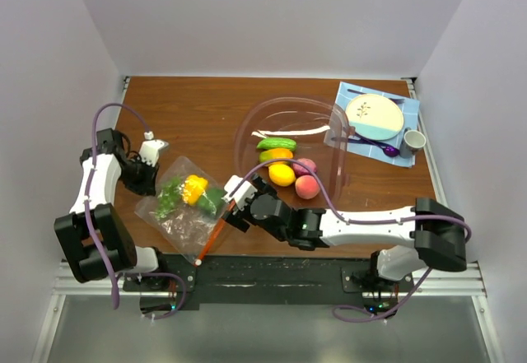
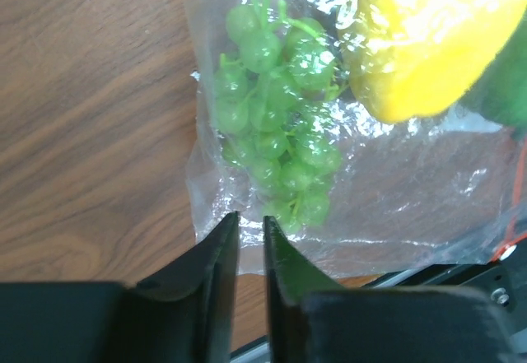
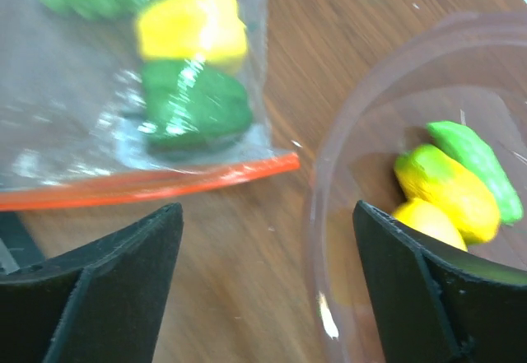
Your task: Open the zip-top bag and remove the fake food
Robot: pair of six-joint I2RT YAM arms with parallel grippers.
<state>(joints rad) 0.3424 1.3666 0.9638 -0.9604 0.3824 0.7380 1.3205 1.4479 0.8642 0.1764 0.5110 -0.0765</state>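
The zip-top bag [image 1: 185, 225] lies flat at the front left, its orange-red zip strip [image 1: 216, 233] facing the right arm. It holds a yellow pepper [image 1: 194, 188], green grapes [image 1: 170, 198] and a dark green piece [image 3: 193, 108]. My left gripper [image 1: 145, 177] is above the bag's left edge. In the left wrist view [image 2: 251, 217] its jaws are almost closed, with the bag's plastic [image 2: 395, 198] in the slit and the grapes [image 2: 280, 116] just beyond. My right gripper [image 1: 239, 200] is wide open and empty [image 3: 268, 211], over bare wood between the zip strip [image 3: 165, 183] and the bowl.
A large clear bowl [image 1: 247, 124] holds a cucumber [image 1: 276, 143], a lemon [image 1: 282, 174], a peach [image 1: 307, 186] and other fruit; its rim [image 3: 317, 182] is close to my right finger. A blue mat [image 1: 346, 95] with a plate, cup and purple spoon sits back right.
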